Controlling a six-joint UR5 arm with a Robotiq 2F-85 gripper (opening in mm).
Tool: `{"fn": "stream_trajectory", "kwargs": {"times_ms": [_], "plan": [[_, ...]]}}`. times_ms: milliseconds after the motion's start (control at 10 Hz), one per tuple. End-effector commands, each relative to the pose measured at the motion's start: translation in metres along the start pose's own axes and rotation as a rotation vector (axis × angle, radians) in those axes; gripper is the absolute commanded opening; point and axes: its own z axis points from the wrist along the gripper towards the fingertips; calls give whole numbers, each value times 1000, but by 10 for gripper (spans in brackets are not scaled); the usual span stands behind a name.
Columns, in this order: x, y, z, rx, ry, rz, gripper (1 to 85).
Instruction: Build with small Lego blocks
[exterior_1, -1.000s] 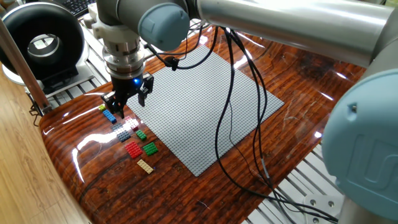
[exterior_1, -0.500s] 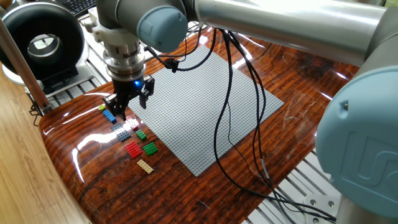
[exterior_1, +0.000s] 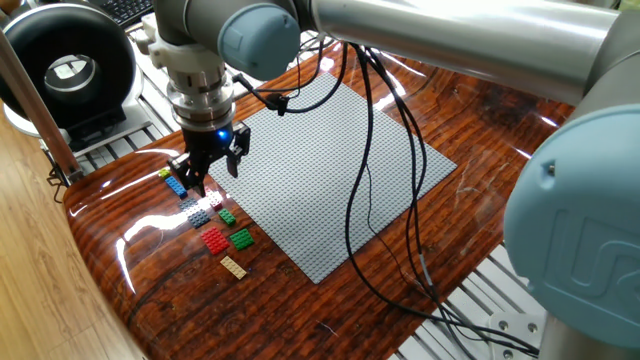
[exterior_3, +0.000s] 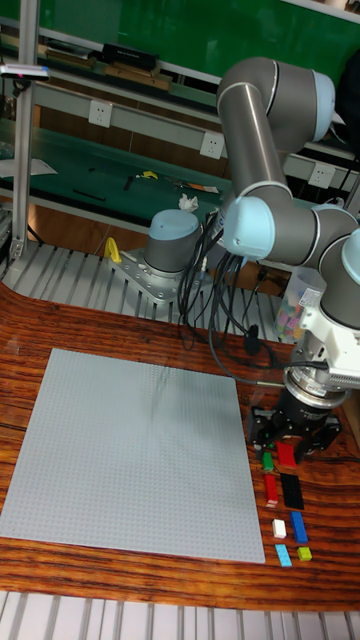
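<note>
While your tool (exterior_1: 208, 168) hangs spread and holding nothing, small Lego blocks (exterior_1: 214, 222) lie beside the grey studded baseplate (exterior_1: 320, 160), on glossy wood-grain table (exterior_1: 480, 130) between baseplate and rounded table edge.

Small Lego blocks (exterior_1: 213, 222) loose in cluster beside baseplate edge.

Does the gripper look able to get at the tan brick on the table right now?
Probably yes. The tan brick lies alone at the end of the row, nothing over it, and the gripper hangs above the row's other end.
</note>
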Motion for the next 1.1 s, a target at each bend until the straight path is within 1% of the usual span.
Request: {"fn": "stream_trajectory", "kwargs": {"times_ms": [0, 100, 200, 400, 500, 700, 800, 900, 1000], "plan": [[-6, 5, 15, -11, -5, 8, 613], [-8, 3, 19, 3, -12, 7, 613], [-11, 4, 21, 2, -17, 5, 613], [-3, 1, 14, 11, 3, 8, 613], [0, 2, 14, 4, 19, 7, 610], [-1, 5, 14, -5, 14, -5, 610], [-4, 7, 14, -12, 1, 2, 613], [-10, 8, 16, -10, -14, 10, 613], [-19, 14, 22, -12, -22, 17, 613]]}}
